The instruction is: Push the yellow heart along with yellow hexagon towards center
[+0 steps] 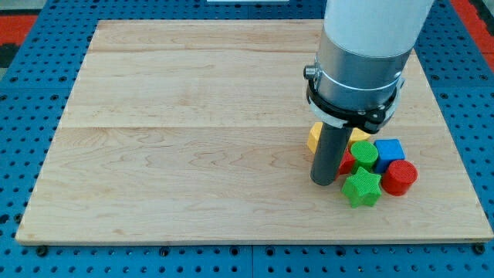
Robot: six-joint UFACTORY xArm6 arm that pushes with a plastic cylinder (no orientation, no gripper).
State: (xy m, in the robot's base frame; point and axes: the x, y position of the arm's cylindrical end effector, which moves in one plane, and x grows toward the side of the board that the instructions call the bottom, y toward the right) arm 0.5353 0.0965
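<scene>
Light wooden table (pixel 193 131), plank grain, sits on blue pegboard (pixel 23 93). No fingers on this rig, just a dark rod; my tip (pixel 324 183) is down at the cluster's left edge in view. Yellow block (pixel 314 137) pokes out behind the rod, shape unclear; second yellow mostly hidden. Crowding it: green cylinder (pixel 364 153), green star (pixel 362 188), blue cube (pixel 389 149), red cylinder (pixel 400 177), plus one partly hidden red block (pixel 346 162).
</scene>
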